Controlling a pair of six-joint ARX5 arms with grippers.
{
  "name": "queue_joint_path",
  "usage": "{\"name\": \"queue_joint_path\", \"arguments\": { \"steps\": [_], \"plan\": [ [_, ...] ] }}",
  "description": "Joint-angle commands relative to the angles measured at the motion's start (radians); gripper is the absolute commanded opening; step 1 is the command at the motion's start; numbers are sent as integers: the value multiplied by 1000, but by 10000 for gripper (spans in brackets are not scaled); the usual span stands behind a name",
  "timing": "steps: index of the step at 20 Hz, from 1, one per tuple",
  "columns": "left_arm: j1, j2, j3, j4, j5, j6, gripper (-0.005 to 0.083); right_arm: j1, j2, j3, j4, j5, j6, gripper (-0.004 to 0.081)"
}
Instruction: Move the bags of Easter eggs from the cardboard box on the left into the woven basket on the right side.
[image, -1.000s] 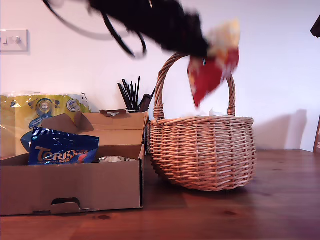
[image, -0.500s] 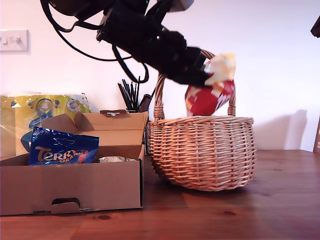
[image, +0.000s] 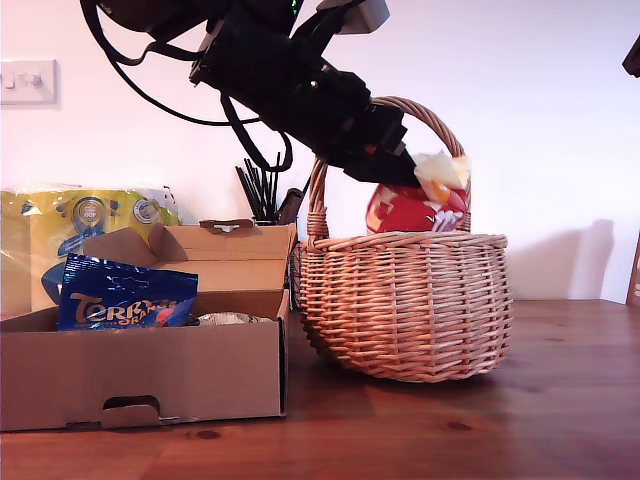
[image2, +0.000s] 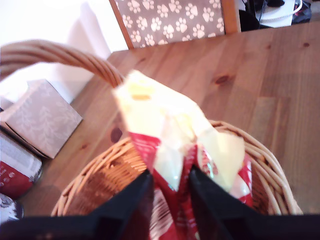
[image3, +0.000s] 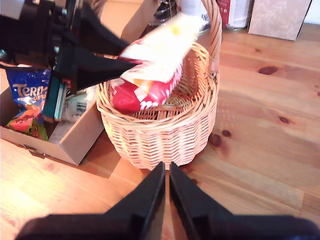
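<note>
A wooden table is standing before a plain white wall. Over it, the red-and-cream bag of Easter eggs is hanging in the mouth of the woven basket, its lower part dipping below the rim while its cream top is sticking up under the arched handle. My first gripper is pinching the bag's top between its black fingers, reaching down from the exterior view's upper left. My second gripper is hovering above the table near the basket, its jaws pressed together on nothing. Towards the exterior view's left, just beside the basket, the cardboard box is sitting with its lid open, the dark blue Terry's bag leaning inside it. Behind the box, a yellow kitchen-towel pack and a holder of black sticks are standing by the wall.
</note>
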Motion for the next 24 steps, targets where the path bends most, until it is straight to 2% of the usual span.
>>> {"name": "queue_joint_path", "arguments": {
  "steps": [1,4,6,9,11,13,16,20,22,24],
  "plan": [
    [-3,23,-2,15,1,8,242,-5,0,-6,2,-8,-1,-12],
    [-6,23,-1,15,1,8,251,-5,0,-6,2,-8,-1,-12],
    [-6,23,-1,15,1,8,294,-5,0,-6,2,-8,-1,-12],
    [-6,21,3,14,2,8,272,-5,0,-6,2,-8,-1,-12],
    [-7,5,5,4,1,7,154,-5,0,-6,2,-8,0,-12],
    [-16,-41,5,-42,1,5,-28,-5,0,-6,4,-7,-1,-12],
    [-22,-138,5,-154,-10,-43,-20,-5,0,-6,4,-16,-7,-12],
    [-18,-248,-8,-377,-45,-57,-20,1,0,-6,5,-59,-57,-12],
    [-2,-305,-61,-426,-53,-57,-20,4,0,-6,5,-75,-62,-12],
    [19,-381,-158,-414,-72,-57,-20,14,0,-6,4,-85,-79,-12]
  ]
}}
